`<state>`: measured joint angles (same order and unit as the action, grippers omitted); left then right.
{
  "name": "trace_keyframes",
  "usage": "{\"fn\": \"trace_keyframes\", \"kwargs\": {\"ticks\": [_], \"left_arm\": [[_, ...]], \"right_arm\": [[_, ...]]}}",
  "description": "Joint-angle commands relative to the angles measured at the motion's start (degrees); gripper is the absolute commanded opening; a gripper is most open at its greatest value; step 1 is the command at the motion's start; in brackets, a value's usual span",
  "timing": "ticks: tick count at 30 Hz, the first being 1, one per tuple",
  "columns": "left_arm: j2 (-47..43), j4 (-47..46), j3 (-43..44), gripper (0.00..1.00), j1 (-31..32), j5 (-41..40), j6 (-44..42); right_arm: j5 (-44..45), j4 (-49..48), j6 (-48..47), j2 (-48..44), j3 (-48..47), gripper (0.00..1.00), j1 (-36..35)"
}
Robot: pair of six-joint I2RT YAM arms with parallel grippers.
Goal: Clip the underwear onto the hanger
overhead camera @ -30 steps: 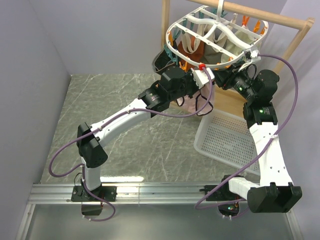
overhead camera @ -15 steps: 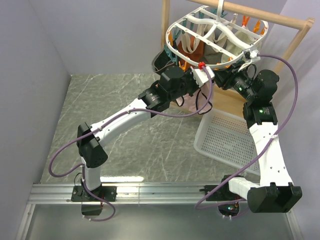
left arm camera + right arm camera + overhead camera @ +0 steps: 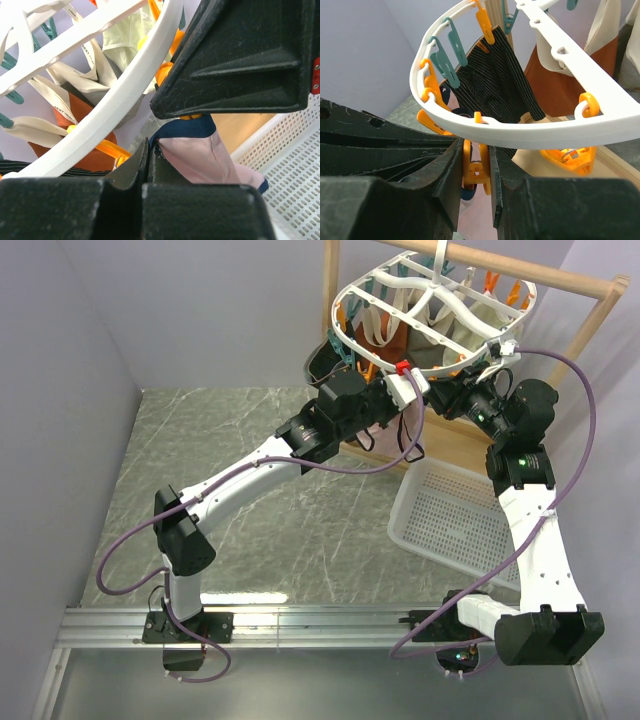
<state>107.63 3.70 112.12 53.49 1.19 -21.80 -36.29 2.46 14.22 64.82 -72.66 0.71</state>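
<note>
The white oval hanger (image 3: pixel 336 315) hangs from the wooden rack, with its rim running across both wrist views (image 3: pixel 115 100) (image 3: pixel 530 127). My left gripper (image 3: pixel 149 152) is shut on the navy-edged top of the pale pink underwear (image 3: pixel 200 155), held just under the rim. My right gripper (image 3: pixel 475 160) is shut on an orange peg (image 3: pixel 476 170) hanging from the rim, with its jaws pressing the peg's two arms. The underwear (image 3: pixel 475 215) shows right below that peg. In the top view both grippers meet under the hanger's front rim, left (image 3: pixel 420 390) and right (image 3: pixel 448 392).
A black striped garment (image 3: pixel 495 85), cream garments (image 3: pixel 470 325) and a rust one (image 3: pixel 560 75) hang from other pegs. Teal pegs (image 3: pixel 447 55) dangle on the rim. The wooden rack (image 3: pixel 590 300) stands behind. The white mesh basket (image 3: pixel 450 525) sits below on the right.
My left gripper has risen a little with the underwear, closer to the rim, and less pink fabric shows below the arm. The right arm has stayed put.
</note>
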Motion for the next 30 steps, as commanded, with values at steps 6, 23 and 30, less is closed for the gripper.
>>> {"fn": "trace_keyframes", "kwargs": {"ticks": [6,23,30], "left_arm": [[-0.67,-2.83,3.11,0.00,0.29,-0.23,-0.87],[-0.93,-3.27,2.32,0.00,0.03,-0.49,-1.05],[-0.76,-3.27,2.49,0.00,-0.15,-0.23,-1.14]], "right_arm": [[-0.80,-1.14,1.78,0.22,-2.04,0.36,-0.53],[-1.24,-1.14,3.71,1.01,-3.10,0.49,-0.45],[-0.80,-0.70,3.89,0.84,-3.27,0.59,-0.45]]}}
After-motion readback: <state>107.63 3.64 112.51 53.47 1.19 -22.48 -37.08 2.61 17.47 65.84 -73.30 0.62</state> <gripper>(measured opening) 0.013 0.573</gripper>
